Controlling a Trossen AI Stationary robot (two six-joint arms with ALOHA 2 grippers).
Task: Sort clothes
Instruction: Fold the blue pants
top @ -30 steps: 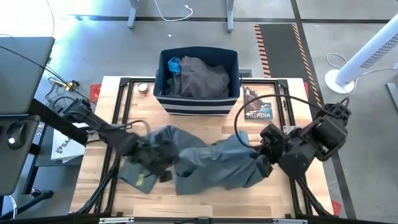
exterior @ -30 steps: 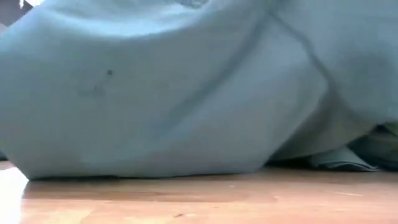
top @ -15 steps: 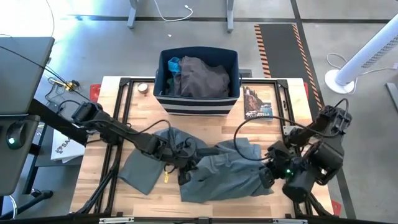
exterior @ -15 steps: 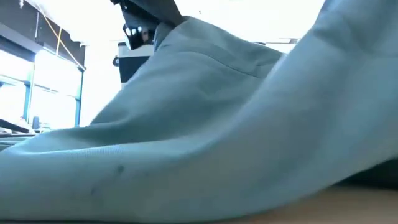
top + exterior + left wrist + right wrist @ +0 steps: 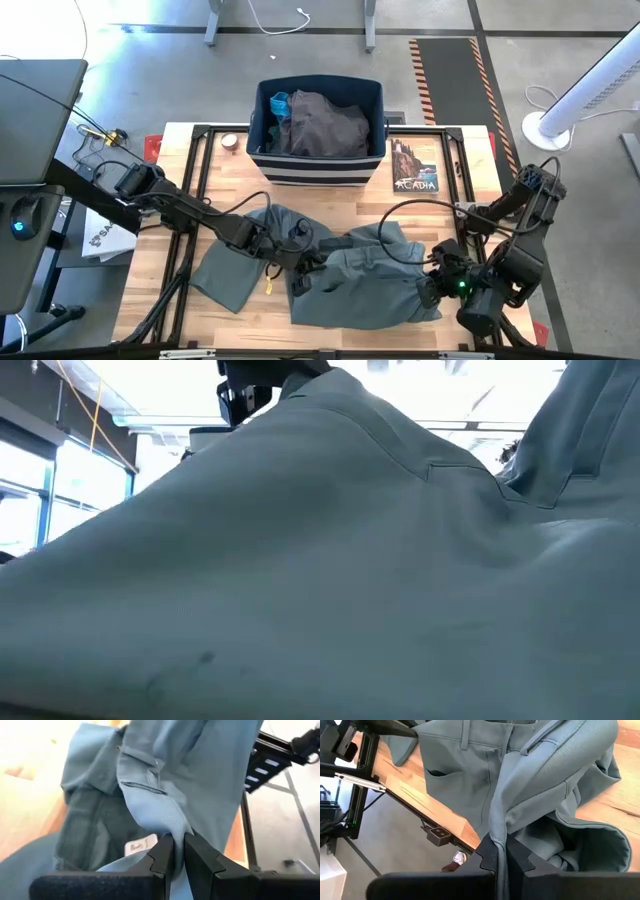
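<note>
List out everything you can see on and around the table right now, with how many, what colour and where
grey-green garment: one, spread across the table's front middle, looks like trousers with pockets and belt loops
navy bin: one, white stripes, at the table's back middle
dark grey-brown garment: one, inside the bin
bright blue piece: one, in the bin's back left corner
booklet: one, printed cover, on the table right of the bin
table: one, light wood with a black frame
white fan: one, on the floor to the right
left gripper: one, dark, pinching a fold of the grey-green garment
right gripper: one, dark, shut on the garment's edge at the front right
</note>
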